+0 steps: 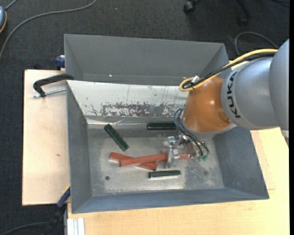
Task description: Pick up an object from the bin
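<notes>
I log: gripper (172, 153) low over bin (76, 137) floor, right of centre | at right end of red bar (149, 159) | bar's long axis runs leftward from gripper, near level | green bar (164, 173) just beside, nearer the camera | open or closed: I cannot tell

We see dark green bar (115, 137) lying tilted on floor of bin (138, 59), left of centre. We note second dark bar (161, 125) flat along foot of back wall, well apart from first. Third green bar (164, 174) lies nearer front wall, roughly level. Small dark spot (107, 178) sits alone at front left. Outside, we see dark carpet (138, 18) and black caster (189, 6) at top edge.
</notes>
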You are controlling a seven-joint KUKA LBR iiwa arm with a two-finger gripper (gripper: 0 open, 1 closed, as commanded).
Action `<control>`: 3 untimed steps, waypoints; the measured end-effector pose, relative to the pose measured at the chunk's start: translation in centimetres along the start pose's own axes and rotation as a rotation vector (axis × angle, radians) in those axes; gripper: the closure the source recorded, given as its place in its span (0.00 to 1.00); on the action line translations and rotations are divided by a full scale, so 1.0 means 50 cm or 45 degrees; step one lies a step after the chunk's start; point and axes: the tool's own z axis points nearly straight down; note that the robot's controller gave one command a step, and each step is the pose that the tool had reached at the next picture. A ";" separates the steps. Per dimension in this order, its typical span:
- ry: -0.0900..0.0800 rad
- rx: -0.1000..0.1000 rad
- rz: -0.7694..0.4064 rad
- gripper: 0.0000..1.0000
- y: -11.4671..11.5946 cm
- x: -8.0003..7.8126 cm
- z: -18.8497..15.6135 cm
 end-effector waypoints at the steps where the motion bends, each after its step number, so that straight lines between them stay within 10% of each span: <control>1: -0.013 0.002 -0.001 1.00 0.001 -0.006 -0.130; 3: -0.008 0.001 -0.002 1.00 0.003 -0.013 -0.173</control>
